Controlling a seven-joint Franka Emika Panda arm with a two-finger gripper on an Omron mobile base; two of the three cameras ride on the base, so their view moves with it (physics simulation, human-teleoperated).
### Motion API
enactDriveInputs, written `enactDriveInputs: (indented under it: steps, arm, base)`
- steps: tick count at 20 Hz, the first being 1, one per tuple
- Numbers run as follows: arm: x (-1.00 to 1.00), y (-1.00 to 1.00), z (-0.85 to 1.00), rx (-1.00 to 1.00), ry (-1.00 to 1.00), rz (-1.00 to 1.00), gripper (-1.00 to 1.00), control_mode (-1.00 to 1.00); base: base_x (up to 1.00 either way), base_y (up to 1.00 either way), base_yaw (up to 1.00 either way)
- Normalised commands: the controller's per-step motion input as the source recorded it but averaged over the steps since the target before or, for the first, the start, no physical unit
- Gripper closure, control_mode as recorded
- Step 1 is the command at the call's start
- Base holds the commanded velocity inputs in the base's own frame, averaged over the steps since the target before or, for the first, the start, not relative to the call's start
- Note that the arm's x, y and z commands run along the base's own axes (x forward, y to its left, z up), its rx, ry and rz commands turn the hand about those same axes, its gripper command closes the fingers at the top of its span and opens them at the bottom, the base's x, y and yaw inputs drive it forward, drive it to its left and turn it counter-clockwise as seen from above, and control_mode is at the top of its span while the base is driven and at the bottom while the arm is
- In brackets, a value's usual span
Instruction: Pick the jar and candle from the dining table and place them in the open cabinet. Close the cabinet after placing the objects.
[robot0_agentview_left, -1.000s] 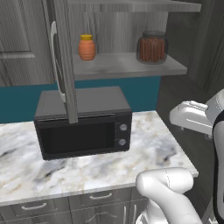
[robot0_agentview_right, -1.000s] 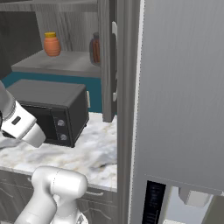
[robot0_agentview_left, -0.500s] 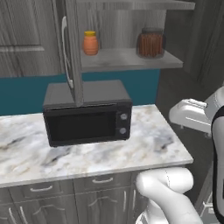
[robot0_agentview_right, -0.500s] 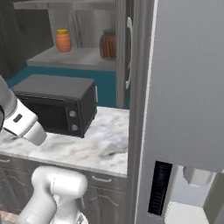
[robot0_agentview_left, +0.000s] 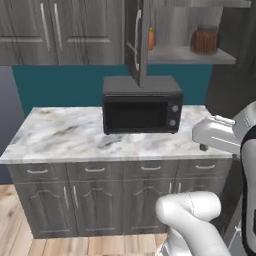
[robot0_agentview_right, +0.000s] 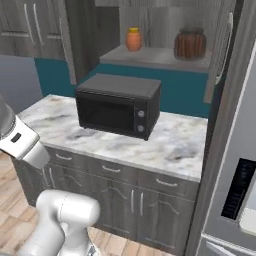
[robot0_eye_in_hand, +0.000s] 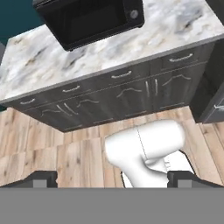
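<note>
The jar (robot0_agentview_left: 205, 41) (robot0_agentview_right: 189, 45), clear glass with reddish-brown sticks inside, stands on the grey shelf of the open cabinet (robot0_agentview_left: 185, 55) (robot0_agentview_right: 150, 56). The cabinet's dark door (robot0_agentview_left: 134, 45) (robot0_agentview_right: 220, 60) hangs open with its silver bar handle showing. My gripper (robot0_eye_in_hand: 113, 180) is open and holds nothing; it points down at the wooden floor, well away from the shelf. The candle and the dining table are out of view.
A small orange bottle (robot0_agentview_left: 150, 39) (robot0_agentview_right: 133, 39) shares the shelf. A black microwave (robot0_agentview_left: 142, 105) (robot0_agentview_right: 119, 105) (robot0_eye_in_hand: 87, 19) sits on the marble counter (robot0_agentview_left: 65, 135) (robot0_agentview_right: 175, 145) over low base cabinets (robot0_agentview_left: 100, 200). A steel fridge (robot0_agentview_right: 235, 165) stands at the right.
The whole picture has shifted: the base has backed away, so counter, microwave and cabinet look farther off and the base cabinets and floor come into view. The gripper stays open.
</note>
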Motion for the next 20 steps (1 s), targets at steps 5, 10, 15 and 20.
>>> enactDriveInputs:
  steps: [5, 10, 15, 20]
  arm:
    - [0.00, 0.00, 0.00, 0.00, 0.00, 0.00, -1.00, 1.00]
    - [0.00, 0.00, 0.00, 0.00, 0.00, 0.00, -1.00, 1.00]
    - [0.00, 0.00, 0.00, 0.00, 0.00, 0.00, -1.00, 1.00]
    - [0.00, 0.00, 0.00, 0.00, 0.00, 0.00, -1.00, 1.00]
  base:
    - [-0.21, 0.77, 0.53]
    - [0.11, 0.58, 0.80]
    - [0.10, 0.10, 0.98]
    - [0.13, 0.12, 0.99]
